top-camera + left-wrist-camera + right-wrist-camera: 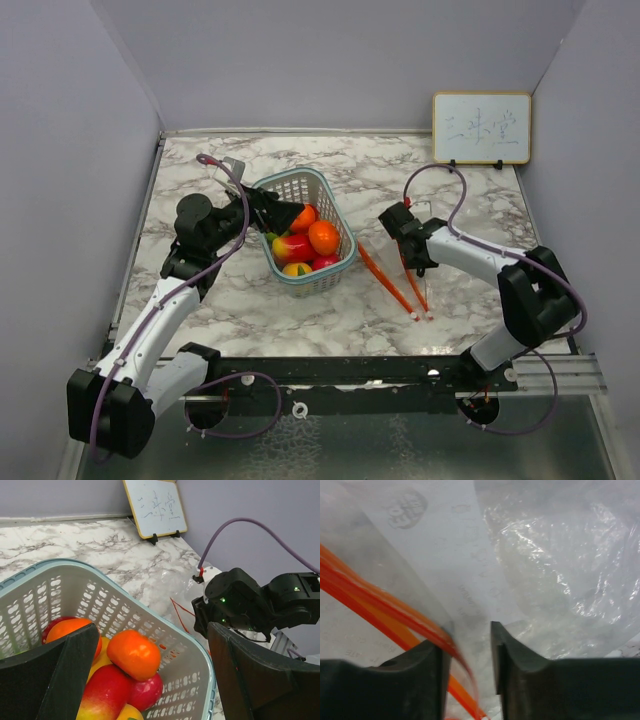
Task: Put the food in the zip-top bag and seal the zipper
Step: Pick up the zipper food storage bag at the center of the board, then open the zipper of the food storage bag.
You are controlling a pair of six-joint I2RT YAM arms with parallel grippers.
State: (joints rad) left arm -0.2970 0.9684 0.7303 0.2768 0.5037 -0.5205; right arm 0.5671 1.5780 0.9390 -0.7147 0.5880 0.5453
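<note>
Near: clear plastic zip-top bag (393, 262) with orange zipper strip (370, 595) on marble table (200, 300); right gripper (470, 642) jaws half-closed about its orange strip, grip uncertain. Beyond: small glossy toy fruits (310, 240) inside pale teal lattice basket (167, 626); left gripper (272, 216) spread wide, empty, over its rim.

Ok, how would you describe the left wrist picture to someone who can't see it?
Two dark fingers stand wide apart over a pale teal lattice basket of glossy toy fruits, orange, red and yellow. Beyond, on the marble table, the other arm reaches down to a clear bag; a small whiteboard stands behind.
</note>
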